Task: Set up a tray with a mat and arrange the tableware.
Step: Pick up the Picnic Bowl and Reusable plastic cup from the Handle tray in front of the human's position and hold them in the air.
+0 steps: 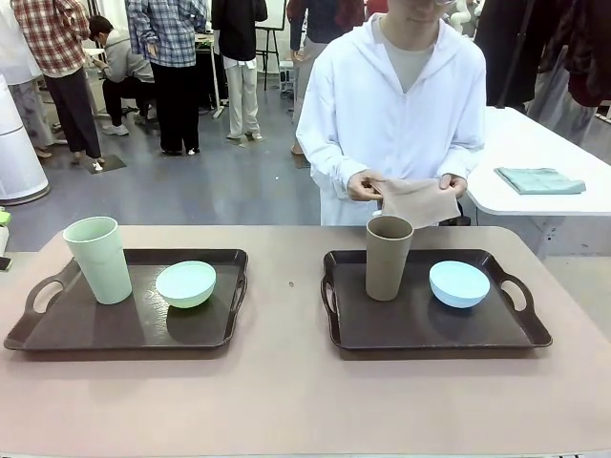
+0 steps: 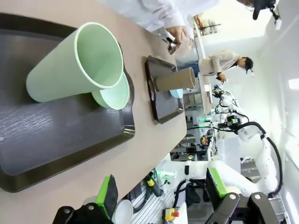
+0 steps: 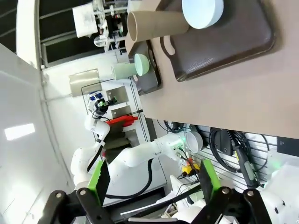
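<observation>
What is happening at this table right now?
A person across the table holds a tan cloth mat. The left dark brown plastic tray carries a tall pale green plastic cup and a small round pale green bowl; the right dark brown tray carries a tall brown cup and a small light blue bowl. The robot's left hand and right hand are open, holding nothing.

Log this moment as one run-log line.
left gripper: open, empty; right gripper: open, empty; left tray: pale green cup, pale green bowl; right tray: brown cup, light blue bowl; beige cloth: in person's hands
</observation>
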`<state>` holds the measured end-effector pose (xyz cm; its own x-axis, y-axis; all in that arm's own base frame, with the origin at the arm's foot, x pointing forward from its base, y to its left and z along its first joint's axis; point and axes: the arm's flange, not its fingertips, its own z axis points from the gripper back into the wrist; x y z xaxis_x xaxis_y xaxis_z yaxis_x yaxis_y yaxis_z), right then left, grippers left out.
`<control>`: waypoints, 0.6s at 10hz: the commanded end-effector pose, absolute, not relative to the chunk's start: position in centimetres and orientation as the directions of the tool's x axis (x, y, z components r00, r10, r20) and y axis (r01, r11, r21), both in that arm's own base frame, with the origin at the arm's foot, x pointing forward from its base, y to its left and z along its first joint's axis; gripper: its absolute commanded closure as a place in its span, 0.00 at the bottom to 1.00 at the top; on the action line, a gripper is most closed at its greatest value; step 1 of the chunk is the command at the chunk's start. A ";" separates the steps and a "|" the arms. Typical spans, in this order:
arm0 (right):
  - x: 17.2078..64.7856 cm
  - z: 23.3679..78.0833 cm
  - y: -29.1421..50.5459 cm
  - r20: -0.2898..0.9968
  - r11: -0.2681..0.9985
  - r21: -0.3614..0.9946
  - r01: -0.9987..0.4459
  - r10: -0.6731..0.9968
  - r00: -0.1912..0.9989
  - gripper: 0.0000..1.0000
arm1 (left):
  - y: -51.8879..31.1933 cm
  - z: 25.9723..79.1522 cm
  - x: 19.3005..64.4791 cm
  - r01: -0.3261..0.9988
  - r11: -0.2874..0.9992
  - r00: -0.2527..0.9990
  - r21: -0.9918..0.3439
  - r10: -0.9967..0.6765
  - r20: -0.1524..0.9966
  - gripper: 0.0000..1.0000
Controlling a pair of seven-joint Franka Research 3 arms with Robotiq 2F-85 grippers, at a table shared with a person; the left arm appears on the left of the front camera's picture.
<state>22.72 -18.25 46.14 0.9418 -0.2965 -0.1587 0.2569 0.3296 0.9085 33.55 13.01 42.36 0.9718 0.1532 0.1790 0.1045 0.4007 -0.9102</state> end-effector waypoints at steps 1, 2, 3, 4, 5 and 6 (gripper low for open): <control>22.1 46.5 -18.7 -0.132 0.314 0.922 0.228 -0.300 0.945 0.00 | 13.2 42.5 33.3 0.113 0.394 0.968 -0.912 0.162 0.190 0.00; 22.1 46.5 -18.7 -0.132 0.314 0.922 0.228 -0.300 0.945 0.00 | 13.2 42.5 33.3 0.113 0.394 0.968 -0.912 0.162 0.190 0.00; 22.1 46.5 -18.7 -0.132 0.314 0.922 0.228 -0.300 0.945 0.00 | 13.2 42.5 33.3 0.113 0.394 0.968 -0.912 0.162 0.190 0.00; 22.1 46.5 -18.7 -0.132 0.314 0.922 0.228 -0.300 0.945 0.00 | 13.2 42.5 33.3 0.113 0.394 0.968 -0.912 0.162 0.190 0.00; 22.1 46.5 -18.7 -0.132 0.314 0.922 0.228 -0.300 0.945 0.00 | 13.2 42.5 33.3 0.113 0.394 0.968 -0.912 0.162 0.190 0.00; 22.1 46.5 -18.7 -0.132 0.314 0.922 0.228 -0.300 0.945 0.00 | 13.2 42.5 33.3 0.113 0.394 0.968 -0.912 0.162 0.190 0.00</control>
